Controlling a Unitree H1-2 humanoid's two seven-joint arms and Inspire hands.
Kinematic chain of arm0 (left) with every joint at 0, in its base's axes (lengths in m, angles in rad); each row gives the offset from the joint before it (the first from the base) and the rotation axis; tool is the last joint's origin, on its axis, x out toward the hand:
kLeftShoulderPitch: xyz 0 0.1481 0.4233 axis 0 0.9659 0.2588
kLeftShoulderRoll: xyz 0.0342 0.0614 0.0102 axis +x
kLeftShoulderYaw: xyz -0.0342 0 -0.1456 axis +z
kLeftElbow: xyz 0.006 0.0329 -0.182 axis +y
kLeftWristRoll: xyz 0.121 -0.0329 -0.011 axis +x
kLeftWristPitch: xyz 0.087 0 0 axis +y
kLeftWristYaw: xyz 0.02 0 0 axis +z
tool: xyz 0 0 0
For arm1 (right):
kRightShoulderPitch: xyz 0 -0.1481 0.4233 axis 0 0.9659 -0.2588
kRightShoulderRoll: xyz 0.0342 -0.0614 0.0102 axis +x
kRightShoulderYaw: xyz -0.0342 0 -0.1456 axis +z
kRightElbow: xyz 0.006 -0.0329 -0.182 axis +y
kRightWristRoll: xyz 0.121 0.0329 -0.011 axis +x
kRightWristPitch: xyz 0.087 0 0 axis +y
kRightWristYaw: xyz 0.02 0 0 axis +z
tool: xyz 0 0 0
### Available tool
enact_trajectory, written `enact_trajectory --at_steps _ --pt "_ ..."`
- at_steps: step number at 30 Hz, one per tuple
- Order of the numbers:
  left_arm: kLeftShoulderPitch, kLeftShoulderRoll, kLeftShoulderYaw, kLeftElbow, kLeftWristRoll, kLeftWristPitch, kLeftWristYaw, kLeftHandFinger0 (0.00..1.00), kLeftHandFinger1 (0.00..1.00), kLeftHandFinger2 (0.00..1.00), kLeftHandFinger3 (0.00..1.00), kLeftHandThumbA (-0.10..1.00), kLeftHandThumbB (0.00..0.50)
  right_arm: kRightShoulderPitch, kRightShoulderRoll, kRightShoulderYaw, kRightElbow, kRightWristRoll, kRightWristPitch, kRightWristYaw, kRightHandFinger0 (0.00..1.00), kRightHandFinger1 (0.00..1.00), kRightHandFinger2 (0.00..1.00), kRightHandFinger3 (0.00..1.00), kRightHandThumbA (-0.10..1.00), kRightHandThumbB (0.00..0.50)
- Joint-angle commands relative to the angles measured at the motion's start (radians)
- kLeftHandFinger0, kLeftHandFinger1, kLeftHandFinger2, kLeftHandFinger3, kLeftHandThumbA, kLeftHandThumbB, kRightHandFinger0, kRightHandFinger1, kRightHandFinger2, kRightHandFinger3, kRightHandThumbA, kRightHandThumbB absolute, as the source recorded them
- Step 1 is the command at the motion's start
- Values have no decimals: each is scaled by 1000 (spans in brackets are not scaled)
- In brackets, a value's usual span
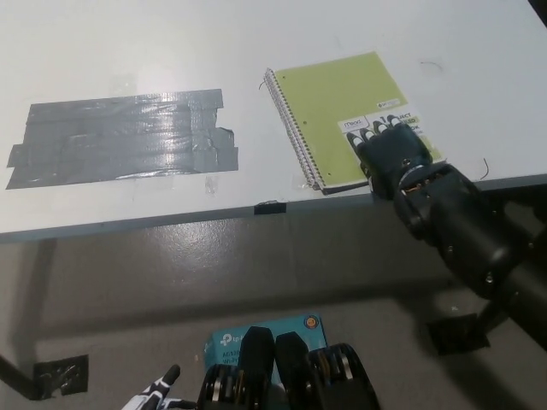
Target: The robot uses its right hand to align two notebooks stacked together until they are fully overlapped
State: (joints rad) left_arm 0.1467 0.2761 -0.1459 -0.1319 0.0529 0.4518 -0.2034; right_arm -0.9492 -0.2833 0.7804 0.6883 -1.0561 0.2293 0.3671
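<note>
near the table's front edge, right of centre: the notebooks (346, 115) lie flat on the white table (128, 51), spiral binding toward the left, lower corner close to the table's edge.
step in hand: by judgement, the closing part of the alignment; only the green cover shows, so the two books look almost fully overlapped.
right hand: the black right hand (391, 152) rests palm-down on the lower right corner of the cover, fingers spread flat over the white label, pressing and not grasping.
next move: likely a small nudge to square any remaining offset, then a lift clear without dragging the top book.
appearance: lime-green cover, wire spiral, white printed label; the lower notebook is hidden.
left hand: the white left hand (156, 395) sits low at the bottom left, only partly in view; its state cannot be told.
other: a grey tape patch (120, 137) lies well apart to the left.
</note>
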Motion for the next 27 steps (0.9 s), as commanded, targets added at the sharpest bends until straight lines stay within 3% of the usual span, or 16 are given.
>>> enact_trajectory --at_steps 1,6,8,12,24,27 --pt "5 13 -2 -27 6 9 -13 725 735 755 1000 1000 459 16 24 5 -9 5 39 107 1000 1000 1000 1000 1000 479" --pt "-2 16 -5 -26 6 8 -17 766 739 764 1000 1000 476 7 37 3 -19 5 41 102 1000 1000 1000 1000 1000 473" --pt "0 14 -3 -27 3 1 -16 693 689 742 1000 1000 484 1 44 7 -13 2 37 97 1000 1000 1000 1000 1000 479" --pt "0 13 -10 -29 12 -3 -14 670 668 734 1000 1000 498 -4 46 12 -6 -5 16 71 1000 1000 1000 1000 1000 500" --pt "8 15 -4 -30 12 0 -20 722 700 734 1000 1000 467 -21 28 12 8 -20 23 97 1000 1000 1000 1000 1000 500" --pt "15 15 -3 -35 16 -2 -17 693 675 724 1000 1000 469 -23 8 3 14 -9 8 87 1000 1000 1000 1000 1000 500"
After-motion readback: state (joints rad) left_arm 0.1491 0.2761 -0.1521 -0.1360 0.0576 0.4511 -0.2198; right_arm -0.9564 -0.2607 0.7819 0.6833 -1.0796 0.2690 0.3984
